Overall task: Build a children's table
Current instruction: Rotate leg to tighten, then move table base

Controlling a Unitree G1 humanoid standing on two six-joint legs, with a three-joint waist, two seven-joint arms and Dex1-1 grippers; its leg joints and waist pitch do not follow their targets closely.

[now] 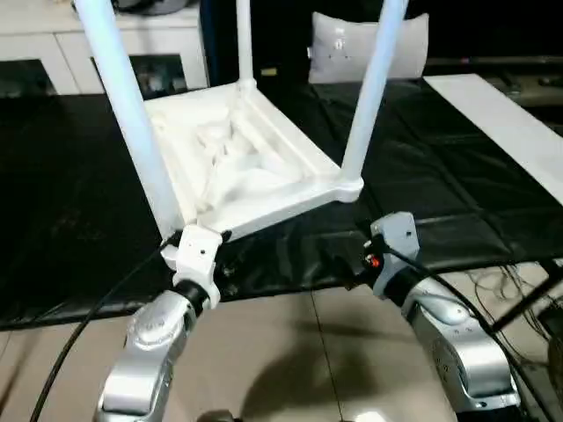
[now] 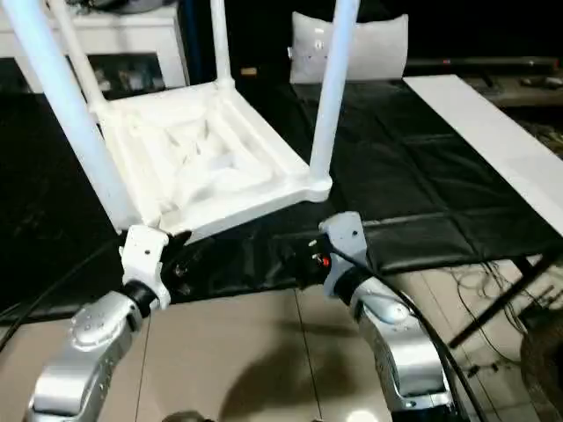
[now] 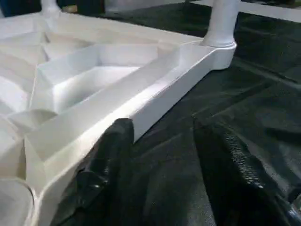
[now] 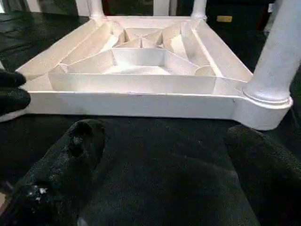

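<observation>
The children's table [image 1: 237, 158] lies upside down on the black mat [image 1: 70, 220], ribbed underside up. Its white legs stand in the corner sockets: one at the near left [image 1: 132, 105], one at the near right [image 1: 369, 88], two at the back [image 1: 244, 40]. My left gripper [image 3: 164, 160] is at the near left corner, open; one finger [image 3: 108, 169] rests against the outside of the near rim [image 3: 155, 94], and only mat lies between the fingers. My right gripper [image 4: 164, 174] is wide open just in front of the near rim [image 4: 141, 103], beside the near right socket [image 4: 265, 101], holding nothing.
A white cabinet with glass doors [image 1: 53, 53] stands at the back left. A white cushion [image 1: 369, 44] sits behind the table. A long white board [image 1: 510, 123] lies on the right. Cables [image 1: 493, 290] trail over the tiled floor by the mat's front edge.
</observation>
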